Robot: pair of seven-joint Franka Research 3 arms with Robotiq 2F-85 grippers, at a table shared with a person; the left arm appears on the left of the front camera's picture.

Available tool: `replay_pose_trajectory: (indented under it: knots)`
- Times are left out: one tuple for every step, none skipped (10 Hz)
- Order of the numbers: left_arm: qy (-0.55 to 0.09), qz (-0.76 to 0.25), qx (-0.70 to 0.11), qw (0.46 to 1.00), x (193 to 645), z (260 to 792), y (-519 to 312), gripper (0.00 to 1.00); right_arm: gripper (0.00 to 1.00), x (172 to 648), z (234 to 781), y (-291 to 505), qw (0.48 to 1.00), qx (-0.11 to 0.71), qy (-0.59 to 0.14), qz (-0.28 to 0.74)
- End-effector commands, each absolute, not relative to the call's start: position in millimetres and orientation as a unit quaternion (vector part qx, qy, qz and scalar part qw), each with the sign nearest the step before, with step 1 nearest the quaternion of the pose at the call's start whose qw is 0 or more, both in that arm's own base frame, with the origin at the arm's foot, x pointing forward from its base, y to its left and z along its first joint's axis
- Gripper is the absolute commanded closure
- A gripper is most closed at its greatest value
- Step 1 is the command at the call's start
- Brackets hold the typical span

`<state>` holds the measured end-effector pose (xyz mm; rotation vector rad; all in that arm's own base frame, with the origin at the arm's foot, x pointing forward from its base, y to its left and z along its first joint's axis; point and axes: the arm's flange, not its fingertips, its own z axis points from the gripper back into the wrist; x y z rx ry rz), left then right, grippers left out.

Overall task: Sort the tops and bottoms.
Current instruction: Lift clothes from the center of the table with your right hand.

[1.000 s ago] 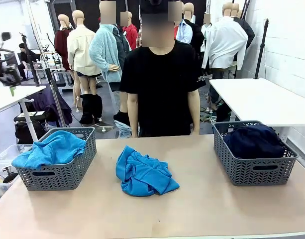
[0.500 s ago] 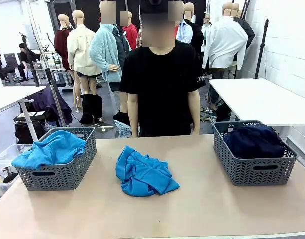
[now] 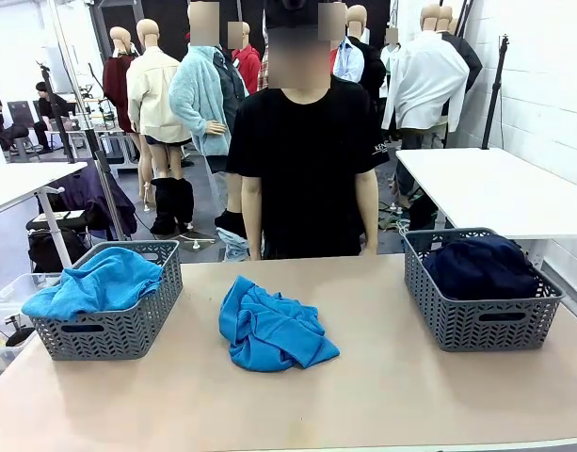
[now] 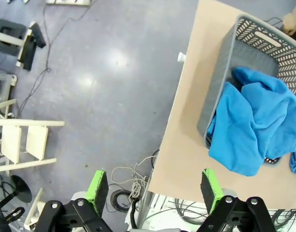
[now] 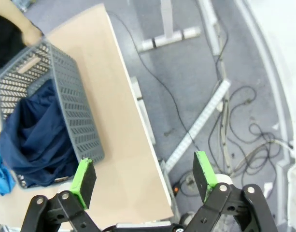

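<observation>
Room: workshop with a grey floor, white tables at both sides, cables trailing on the ground; a person (image 3: pixel 305 160) in a black T-shirt stands at the far edge of my table (image 3: pixel 382 377)
Surface: pale beige tabletop, bare between the baskets but for the loose top
Left basket (image 3: pixel 109 315): grey mesh, near my left edge; holds one of the tops (image 3: pixel 95 282), spilling over its rim
Right basket (image 3: pixel 481 301): grey mesh, near my right edge; the bottoms (image 3: pixel 481 266) heaped inside
Loose top (image 3: pixel 269 325): crumpled sky-blue, mid-table between the baskets, touching neither
My left claw (image 4: pixel 151 186): jaws wide, holding nothing; hangs off the table's edge over the floor, the left basket just beside
My right claw (image 5: pixel 144 176): jaws wide, holding nothing; above the table's corner, beside the right basket
</observation>
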<state>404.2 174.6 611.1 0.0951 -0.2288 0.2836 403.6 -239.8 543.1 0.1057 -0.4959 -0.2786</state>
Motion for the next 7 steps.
replay_pose_trajectory:
  knots:
    - [-0.118, 0.153, 0.049, 0.980, 405, 609, 174, 0.00, 0.00, 384, 608, -202, 0.944, 0.031, -0.319, -0.083]
    - [-0.118, 0.153, 0.049, 0.980, 405, 609, 174, 0.00, 0.00, 378, 637, -171, 0.942, 0.010, -0.331, -0.052]
    - [-0.118, 0.153, 0.049, 0.980, 405, 609, 174, 0.00, 0.00, 371, 664, -130, 0.939, 0.000, -0.343, 0.023]
    - [-0.118, 0.153, 0.049, 0.980, 405, 609, 174, 0.00, 0.00, 365, 681, -93, 0.934, 0.007, -0.341, 0.105]
    - [-0.118, 0.153, 0.049, 0.980, 405, 609, 174, 0.00, 0.00, 360, 691, -53, 0.925, 0.013, -0.327, 0.194]
    - [-0.118, 0.153, 0.049, 0.980, 405, 609, 174, 0.00, 0.00, 356, 693, -14, 0.913, 0.018, -0.301, 0.276]
    - [-0.118, 0.153, 0.049, 0.980, 405, 609, 174, 0.00, 0.00, 353, 687, 22, 0.895, 0.021, -0.268, 0.356]
